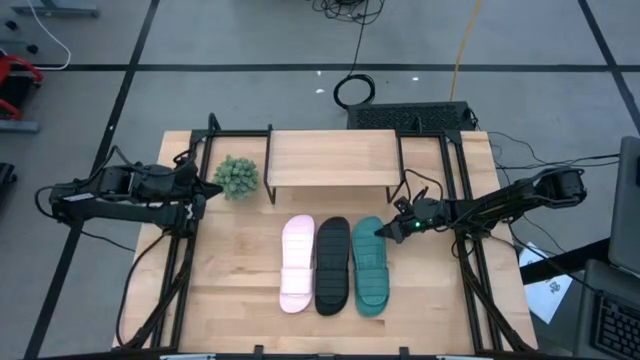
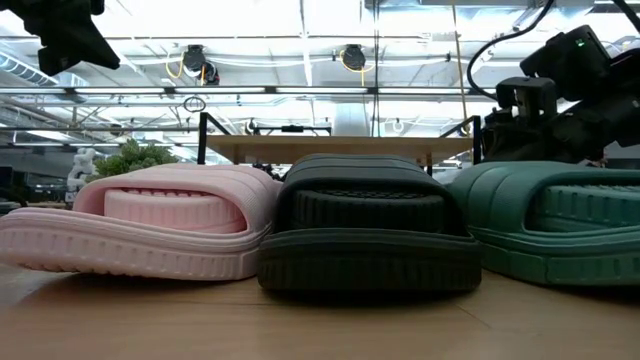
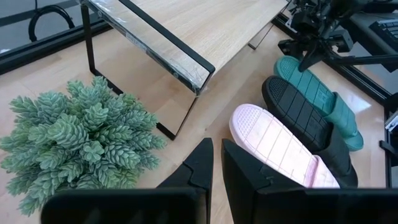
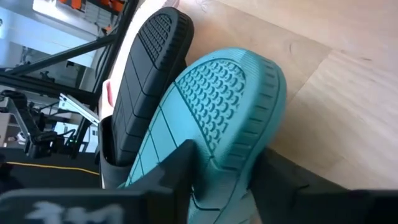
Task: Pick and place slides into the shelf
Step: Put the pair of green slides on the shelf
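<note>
Right gripper (image 1: 385,231), reaching low from the shelf's (image 1: 330,158) right front, grasps the teal slide (image 1: 369,266) at its end nearest the shelf. Left gripper (image 1: 207,188) hangs clenched and empty beside the shelf's left end, near a plant (image 1: 237,177). The 3 slides, pink (image 1: 297,264), black (image 1: 332,265) and teal, lie side by side before the shelf, whose top is bare.

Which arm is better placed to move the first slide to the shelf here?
Right. The right gripper straddles one edge of the teal slide's heel end, one finger over the sole and one outside it. The left gripper sits shut by the plant, away from all slides.
</note>
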Robot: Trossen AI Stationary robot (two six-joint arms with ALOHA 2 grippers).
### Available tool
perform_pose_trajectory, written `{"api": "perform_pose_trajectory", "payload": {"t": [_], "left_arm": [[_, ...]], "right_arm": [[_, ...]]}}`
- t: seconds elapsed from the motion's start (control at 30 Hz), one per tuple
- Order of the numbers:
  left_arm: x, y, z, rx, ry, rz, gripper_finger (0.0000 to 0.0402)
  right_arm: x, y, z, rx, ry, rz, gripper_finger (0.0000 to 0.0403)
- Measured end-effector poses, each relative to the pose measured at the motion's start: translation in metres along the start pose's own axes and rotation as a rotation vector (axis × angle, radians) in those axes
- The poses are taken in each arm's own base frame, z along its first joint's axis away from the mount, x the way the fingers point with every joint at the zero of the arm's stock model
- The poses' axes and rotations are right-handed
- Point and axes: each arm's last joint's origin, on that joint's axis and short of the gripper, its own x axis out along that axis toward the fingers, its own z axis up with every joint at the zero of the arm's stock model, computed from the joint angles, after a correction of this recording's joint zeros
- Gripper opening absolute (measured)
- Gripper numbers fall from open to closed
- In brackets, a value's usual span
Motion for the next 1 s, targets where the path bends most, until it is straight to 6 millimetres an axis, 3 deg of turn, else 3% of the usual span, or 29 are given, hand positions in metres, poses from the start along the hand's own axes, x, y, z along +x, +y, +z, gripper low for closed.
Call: {"api": "perform_pose_trajectory", "payload": {"t": [0.17, 0.6, 1.0], "left_arm": [[0.000, 0.000, 0.000, -0.001, 0.000, 0.000, 0.0033], [0.000, -0.001, -0.001, -0.005, 0.024, -0.032, 0.0033], [0.000, -0.001, -0.001, -0.018, 0.025, -0.032, 0.0033]], "right_arm": [[0.000, 0.000, 0.000, 0.000, -0.003, 0.003, 0.0067], [-0.001, 0.006, 0.004, 0.026, -0.043, 0.061, 0.0062], [-0.014, 0.012, 0.005, 0.023, -0.041, 0.084, 0.0057]]}}
